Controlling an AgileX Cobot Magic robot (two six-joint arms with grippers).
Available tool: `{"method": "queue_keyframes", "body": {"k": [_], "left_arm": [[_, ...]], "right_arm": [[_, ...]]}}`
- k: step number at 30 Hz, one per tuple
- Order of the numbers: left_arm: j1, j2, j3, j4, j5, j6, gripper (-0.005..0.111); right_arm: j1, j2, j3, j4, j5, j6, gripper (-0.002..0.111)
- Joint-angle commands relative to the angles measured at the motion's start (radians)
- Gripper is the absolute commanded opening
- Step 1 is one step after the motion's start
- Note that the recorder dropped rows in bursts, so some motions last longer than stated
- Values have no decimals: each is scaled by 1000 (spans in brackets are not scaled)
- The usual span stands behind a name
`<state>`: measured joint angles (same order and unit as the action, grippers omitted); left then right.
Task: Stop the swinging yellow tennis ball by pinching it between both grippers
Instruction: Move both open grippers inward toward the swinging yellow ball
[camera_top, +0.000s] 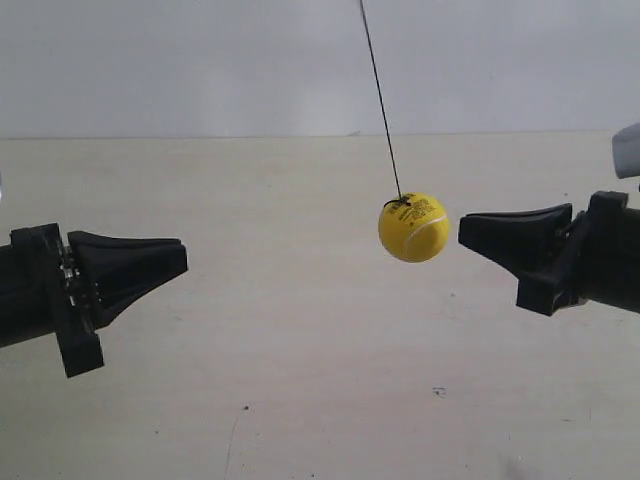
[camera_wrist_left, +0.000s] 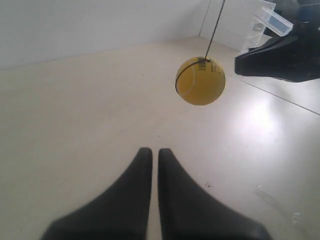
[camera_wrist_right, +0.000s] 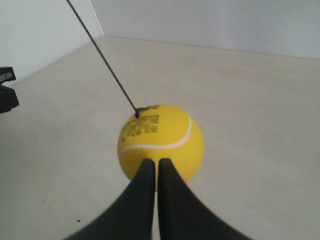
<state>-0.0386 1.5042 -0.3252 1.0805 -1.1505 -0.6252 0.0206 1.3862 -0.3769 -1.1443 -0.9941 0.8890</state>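
Yellow tennis ball (camera_top: 413, 228) on cord (camera_top: 381, 100), near right pincer (camera_top: 462, 232), perhaps touching.

A bright yellow tennis ball (camera_top: 413, 227) is showing a white curved seam (camera_wrist_right: 167, 146) and a patch of small black print (camera_wrist_right: 141, 126). Its cord (camera_top: 380, 100) is appearing black. The left gripper (camera_wrist_left: 154, 150) and right gripper (camera_wrist_right: 155, 161) are showing plain black. The bench (camera_top: 300, 340) is looking pale cream with dark specks (camera_top: 438, 392), and the wall (camera_top: 200, 60) is looking white.

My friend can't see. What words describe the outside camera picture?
A bright yellow tennis ball hangs on a thin black cord above a pale surface. The black pointed claw at the view's right sits just beside it, not touching; the matching claw at the left is far away.
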Motion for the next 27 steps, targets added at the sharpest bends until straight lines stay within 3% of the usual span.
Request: {"method": "queue_keyframes", "body": {"k": [1,12,19,27], "left_arm": [[-9,56,6,-64,-53,77,5],[-9,183,-20,-113,-71,168,5],[-9,192,-20,-98,-71,171,5],[-9,192,-20,-25,-71,171,5]], "right_arm": [[0,80,-7,21,-24,-118,0],[0,287,-7,94,-227,-300,0],[2,313,-7,74,-227,-318,0],[218,313,-36,87,-192,-415,0]]}}
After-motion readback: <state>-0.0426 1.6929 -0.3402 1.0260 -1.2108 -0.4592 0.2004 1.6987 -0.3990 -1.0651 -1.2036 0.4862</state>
